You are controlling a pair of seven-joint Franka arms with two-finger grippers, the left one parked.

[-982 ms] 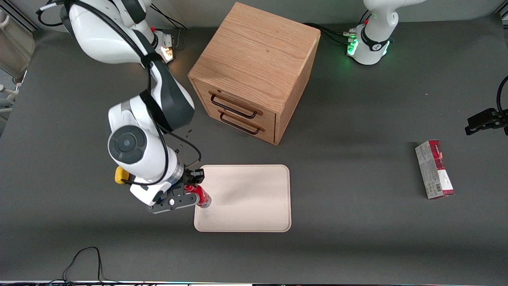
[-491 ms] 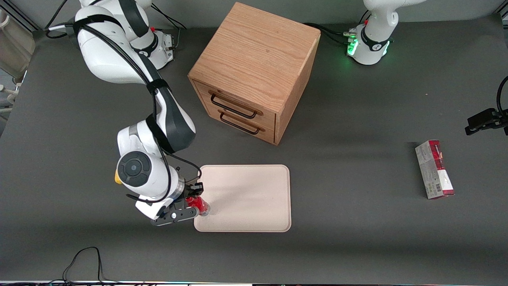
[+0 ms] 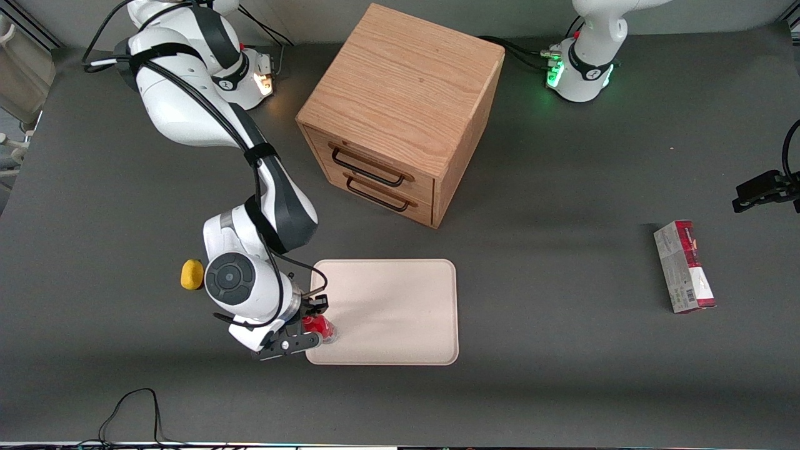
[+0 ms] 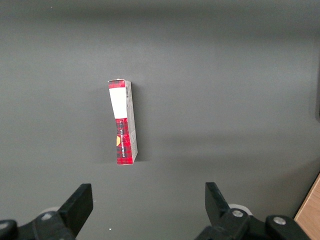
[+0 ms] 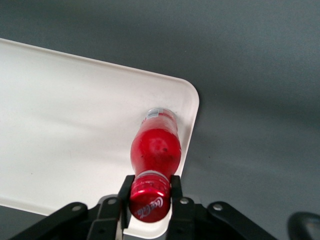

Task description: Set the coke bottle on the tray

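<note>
The small red coke bottle (image 5: 155, 152) stands upright with its clear base on the cream-white tray (image 5: 75, 125), just inside a rounded corner. My right gripper (image 5: 148, 195) is shut on the coke bottle, one black finger on each side of the red cap. In the front view the coke bottle (image 3: 320, 326) shows as a red spot under my gripper (image 3: 310, 325), at the tray's (image 3: 390, 312) corner that lies nearest the camera and toward the working arm's end. The wrist covers part of the bottle there.
A wooden drawer cabinet (image 3: 400, 112) with two black handles stands farther from the camera than the tray. A yellow object (image 3: 192, 274) lies beside the wrist. A red-and-grey carton box (image 3: 684, 265) lies toward the parked arm's end of the table.
My gripper has come down and nearer the camera with the coke bottle, from above the tray's edge to low over its near corner. The yellow object has come into full sight.
</note>
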